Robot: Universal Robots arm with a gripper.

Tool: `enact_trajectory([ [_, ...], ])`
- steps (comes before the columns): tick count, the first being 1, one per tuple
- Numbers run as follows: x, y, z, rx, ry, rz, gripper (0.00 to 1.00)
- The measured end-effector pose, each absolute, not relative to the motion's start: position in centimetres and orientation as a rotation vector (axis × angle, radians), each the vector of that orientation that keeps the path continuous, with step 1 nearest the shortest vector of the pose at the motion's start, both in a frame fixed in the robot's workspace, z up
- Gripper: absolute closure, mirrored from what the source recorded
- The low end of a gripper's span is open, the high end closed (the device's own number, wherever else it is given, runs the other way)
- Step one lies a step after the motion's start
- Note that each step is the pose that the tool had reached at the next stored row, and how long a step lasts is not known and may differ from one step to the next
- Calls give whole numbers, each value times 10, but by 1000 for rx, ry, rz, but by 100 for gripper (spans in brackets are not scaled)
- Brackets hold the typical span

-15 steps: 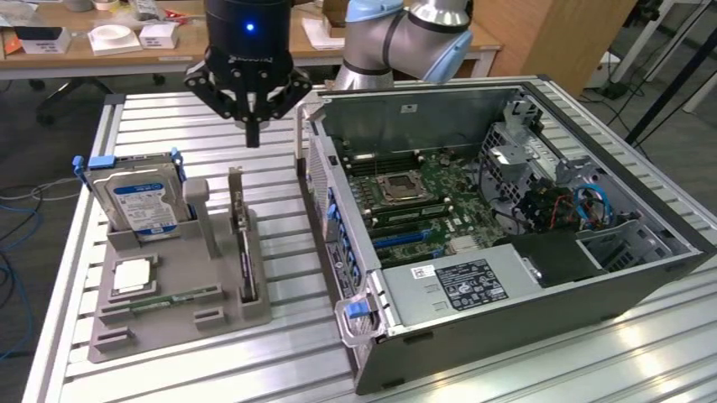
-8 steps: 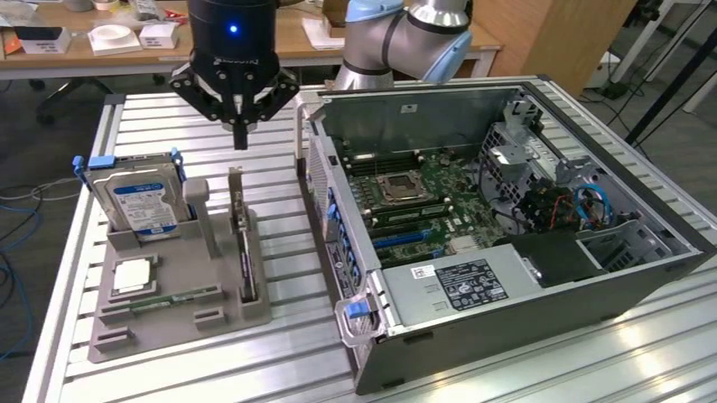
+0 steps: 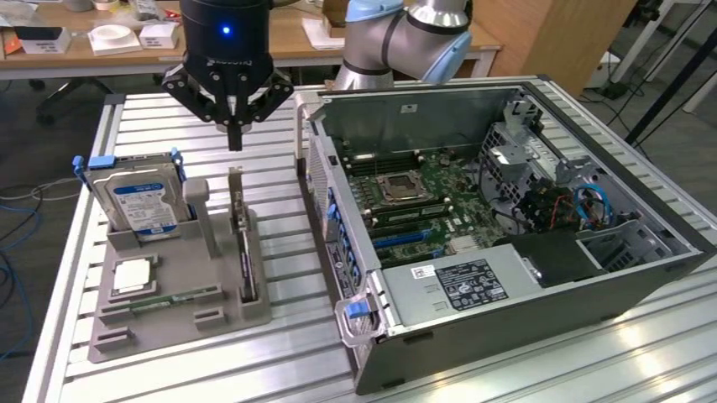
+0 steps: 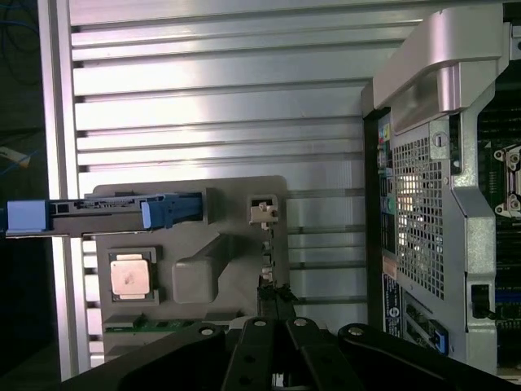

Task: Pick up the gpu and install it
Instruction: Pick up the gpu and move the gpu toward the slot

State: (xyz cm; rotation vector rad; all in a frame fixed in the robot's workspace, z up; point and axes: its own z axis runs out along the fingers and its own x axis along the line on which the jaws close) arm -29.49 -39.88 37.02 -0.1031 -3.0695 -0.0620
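**Labels in view, no wording legible**

A pale line of lettering crosses the black body just above the pincer [image 3: 234, 144], too blurred to read. Lower than the pincer, toward the exterior view's left, the hard drive label [image 3: 146, 206] is blue and white with unreadable print. Well apart from the pincer, toward the exterior view's right, the computer case [image 3: 538, 323] holds a black-and-white power supply label [image 3: 468, 284] and, just beside it, a white sticker [image 3: 424, 270]. Both are illegible.

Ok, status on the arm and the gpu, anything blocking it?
Gripper shut, empty, hanging above the gpu. Gpu upright in the gray holder, untouched. Nothing between them; hard drive stands apart beside it.
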Motion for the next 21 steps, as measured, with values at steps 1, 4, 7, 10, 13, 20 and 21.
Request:
enact_trajectory([
  [1,-295,-399,370,-103,-3070,-62,89],
  [4,-295,-399,370,-103,-3070,-62,89],
  [7,-295,-399,370,-103,-3070,-62,89],
  [10,-295,-399,370,-103,-3070,-62,89],
  [13,-295,-399,370,-103,-3070,-62,83],
  [20,-295,-399,370,-103,-3070,-62,76],
  [21,-295,-399,370,-103,-3070,-62,75],
])
